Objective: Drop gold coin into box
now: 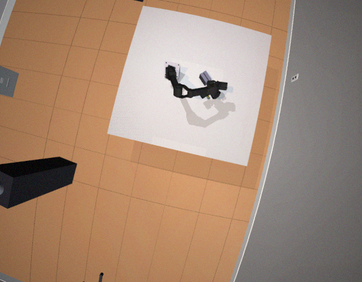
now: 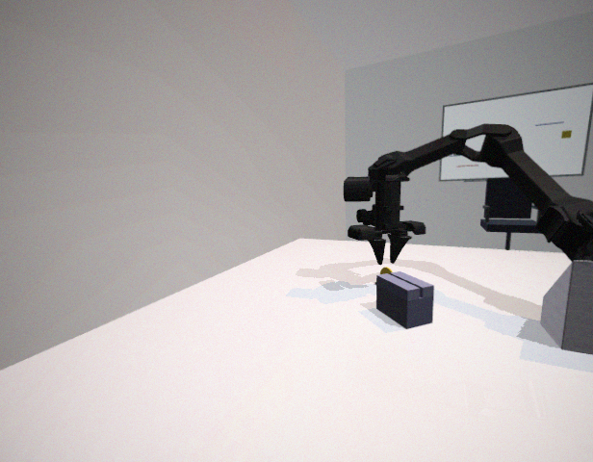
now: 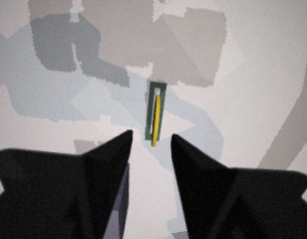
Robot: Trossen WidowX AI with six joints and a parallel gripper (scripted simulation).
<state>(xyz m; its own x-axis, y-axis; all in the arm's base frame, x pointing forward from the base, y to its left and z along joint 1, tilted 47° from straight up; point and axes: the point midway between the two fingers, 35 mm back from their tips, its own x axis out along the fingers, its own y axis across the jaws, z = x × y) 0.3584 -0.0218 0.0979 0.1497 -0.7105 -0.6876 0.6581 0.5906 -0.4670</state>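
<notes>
The gold coin [image 2: 385, 270] [image 3: 156, 119] stands on edge in the dark-green holder [image 3: 160, 86]; the exterior view shows only its top behind the box, and the top view only a speck under the arm. My gripper [image 2: 386, 263] [image 3: 152, 136] is open and empty, pointing down above the coin. In the wrist view the coin shows between and just beyond the fingertips, nearly in line with the gap. The closed grey box [image 1: 204, 77] [image 2: 405, 300] [image 3: 115, 219] stands beside the holder, its lid slot facing up; the left finger partly hides it in the wrist view.
The white table [image 1: 163, 39] [image 2: 212, 372] carries the arm's base [image 1: 177, 68] [image 2: 580, 308], on the other side of the box from the gripper in the exterior view. The arm's shadows fall across the table around the holder.
</notes>
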